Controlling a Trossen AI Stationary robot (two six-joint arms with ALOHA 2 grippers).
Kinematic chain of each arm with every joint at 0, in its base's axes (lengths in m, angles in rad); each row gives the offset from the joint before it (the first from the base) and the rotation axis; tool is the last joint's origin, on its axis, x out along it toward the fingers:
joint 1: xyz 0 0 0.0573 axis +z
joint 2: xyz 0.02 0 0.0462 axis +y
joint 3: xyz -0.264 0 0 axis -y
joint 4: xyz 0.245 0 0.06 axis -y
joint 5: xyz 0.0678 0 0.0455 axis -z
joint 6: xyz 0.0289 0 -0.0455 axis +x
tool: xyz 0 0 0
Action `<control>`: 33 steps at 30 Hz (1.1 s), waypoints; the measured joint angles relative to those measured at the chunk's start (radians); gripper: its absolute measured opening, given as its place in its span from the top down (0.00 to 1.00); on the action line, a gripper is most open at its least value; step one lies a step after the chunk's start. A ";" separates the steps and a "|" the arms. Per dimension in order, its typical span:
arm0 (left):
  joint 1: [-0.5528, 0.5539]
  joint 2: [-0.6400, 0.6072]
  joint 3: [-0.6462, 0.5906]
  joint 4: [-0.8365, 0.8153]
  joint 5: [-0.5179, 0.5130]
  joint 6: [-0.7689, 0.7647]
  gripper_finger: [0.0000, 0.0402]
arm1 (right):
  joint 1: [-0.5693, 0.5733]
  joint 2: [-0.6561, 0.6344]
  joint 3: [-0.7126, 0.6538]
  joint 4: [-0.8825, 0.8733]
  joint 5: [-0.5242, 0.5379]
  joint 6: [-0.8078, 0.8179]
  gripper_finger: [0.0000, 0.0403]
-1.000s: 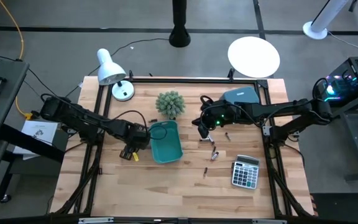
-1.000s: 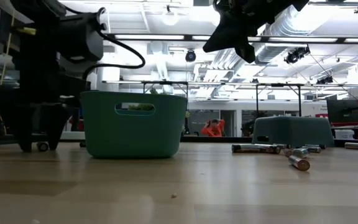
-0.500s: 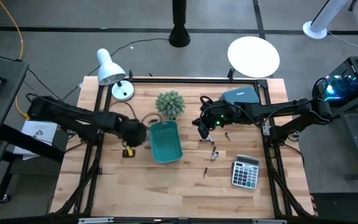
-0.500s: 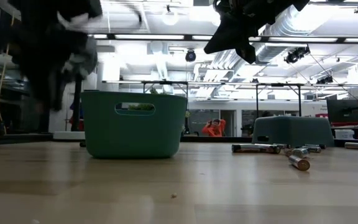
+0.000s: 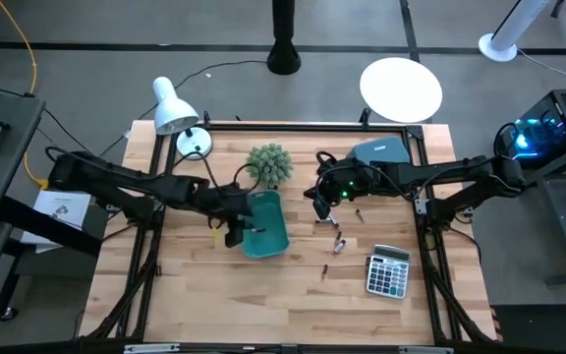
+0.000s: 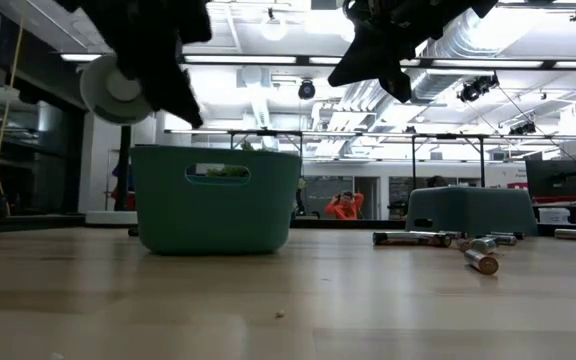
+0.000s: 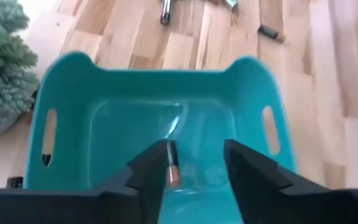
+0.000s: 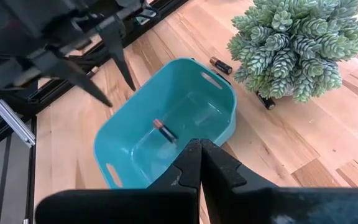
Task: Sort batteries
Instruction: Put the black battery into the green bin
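Observation:
The open teal tray (image 5: 263, 224) sits near the table's middle, and one dark battery (image 7: 171, 168) with a copper end lies on its floor (image 8: 165, 132). My left gripper (image 7: 194, 152) hangs open above the tray's left rim (image 5: 236, 232), fingers spread over the battery and clear of it. My right gripper (image 5: 319, 206) hovers shut and empty, right of the tray. Loose batteries (image 5: 339, 243) lie on the wood below it; in the low view they show at table level (image 6: 413, 238).
A second teal tray (image 5: 379, 150) lies upside down at the far right. The grey calculator (image 5: 388, 271) sits near right, a green plant (image 5: 269, 164) is behind the open tray and a white lamp (image 5: 175, 108) is far left. Two batteries (image 8: 221, 65) lie by the plant.
My left gripper has risen from the table on the tray's left and swung toward the right, ending above the tray's left rim. The right arm has kept still.

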 joint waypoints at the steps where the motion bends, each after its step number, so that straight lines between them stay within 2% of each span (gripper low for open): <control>1: 0.000 0.002 0.023 -0.028 0.000 -0.010 0.55 | 0.000 0.000 0.000 0.000 0.000 0.000 1.00; 4: -0.008 -0.009 0.091 -0.172 -0.002 -0.081 0.49 | 0.000 0.000 0.000 0.000 0.000 -0.009 1.00; 7: -0.045 -0.043 0.131 -0.389 -0.031 -0.263 0.48 | 0.000 0.000 0.000 -0.001 0.000 -0.011 1.00; 11: -0.169 -0.077 0.114 -0.695 -0.043 -0.713 0.48 | 0.000 0.000 0.000 -0.013 -0.003 -0.026 1.00; 14: -0.315 -0.073 0.080 -0.802 -0.004 -1.095 0.49 | 0.000 0.000 0.000 -0.026 -0.004 -0.027 1.00; 17: -0.444 -0.045 0.026 -0.765 0.101 -1.419 0.49 | 0.000 0.000 0.000 -0.030 -0.004 -0.044 1.00; 20: -0.540 -0.003 -0.032 -0.655 0.237 -1.609 0.49 | 0.000 0.000 0.000 -0.030 -0.004 -0.057 1.00; 25: -0.631 0.094 -0.095 -0.574 0.376 -1.787 0.49 | -0.011 0.000 0.000 -0.030 -0.009 -0.064 1.00; 30: -0.670 0.178 -0.117 -0.576 0.418 -1.912 0.49 | -0.026 0.000 0.000 -0.030 -0.025 -0.064 1.00; 33: -0.676 0.220 -0.120 -0.580 0.409 -1.963 0.49 | -0.034 0.000 0.000 -0.030 -0.041 -0.064 1.00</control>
